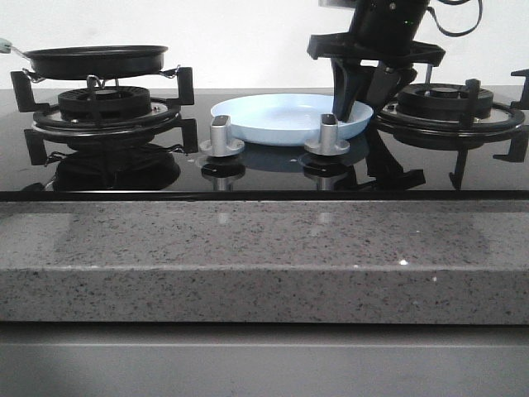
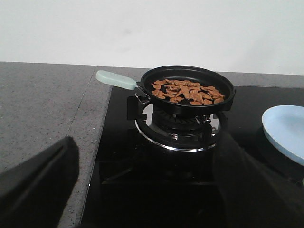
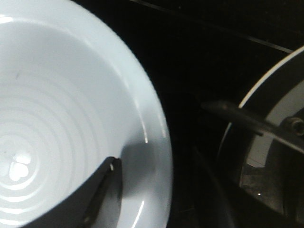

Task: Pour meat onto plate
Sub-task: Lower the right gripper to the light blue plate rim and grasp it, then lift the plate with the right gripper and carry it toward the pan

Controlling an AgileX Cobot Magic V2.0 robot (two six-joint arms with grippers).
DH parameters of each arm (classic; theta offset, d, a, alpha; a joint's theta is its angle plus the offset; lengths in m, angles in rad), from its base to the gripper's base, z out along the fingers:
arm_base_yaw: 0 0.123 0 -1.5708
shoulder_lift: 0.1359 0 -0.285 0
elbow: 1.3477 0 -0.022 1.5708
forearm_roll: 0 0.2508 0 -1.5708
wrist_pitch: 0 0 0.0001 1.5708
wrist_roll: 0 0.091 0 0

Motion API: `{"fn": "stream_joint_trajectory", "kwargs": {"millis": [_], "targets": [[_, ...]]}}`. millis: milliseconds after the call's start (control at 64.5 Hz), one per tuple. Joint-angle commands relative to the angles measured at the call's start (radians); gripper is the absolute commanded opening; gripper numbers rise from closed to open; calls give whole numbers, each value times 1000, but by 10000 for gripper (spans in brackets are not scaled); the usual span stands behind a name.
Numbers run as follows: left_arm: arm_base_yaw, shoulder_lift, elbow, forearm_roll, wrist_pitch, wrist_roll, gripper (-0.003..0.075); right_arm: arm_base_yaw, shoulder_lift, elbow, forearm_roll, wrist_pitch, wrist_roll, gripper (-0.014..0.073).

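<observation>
The meat point(image 2: 187, 90) is a heap of small orange-brown pieces in a black frying pan point(image 2: 190, 95) with a pale green handle point(image 2: 116, 80). The pan point(image 1: 95, 59) sits on the left burner. Centred on the black hob, the pale blue plate point(image 1: 281, 117) holds nothing. My right gripper point(image 1: 359, 101) is open and straddles the plate's right rim. One of its fingers point(image 3: 97, 190) hangs over the inside of the plate point(image 3: 71, 109); the other is dark and outside the rim. My left gripper point(image 2: 146, 142) is open, short of the pan, with nothing between its fingers.
Two silver knobs point(image 1: 221, 132) point(image 1: 328, 131) stand in front of the plate. The right burner grate point(image 1: 450, 103) is close beside the right gripper. A speckled granite counter point(image 1: 264, 248) runs along the front and also lies to the left of the hob point(image 2: 42, 104).
</observation>
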Motion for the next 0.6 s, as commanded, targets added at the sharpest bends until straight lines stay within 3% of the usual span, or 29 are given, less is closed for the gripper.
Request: {"fn": "stream_joint_trajectory", "kwargs": {"millis": [0,388,589], "targets": [[-7,7,-37,-9,-83,-10,562,4,-61,-33,1,-17,-14,309],[-7,7,-37,-9,-83,-10,562,4,-27,-37,1,43,-14,-76],[-7,7,-37,-9,-83,-10,562,4,-27,-150,1,123,-14,-71]]}}
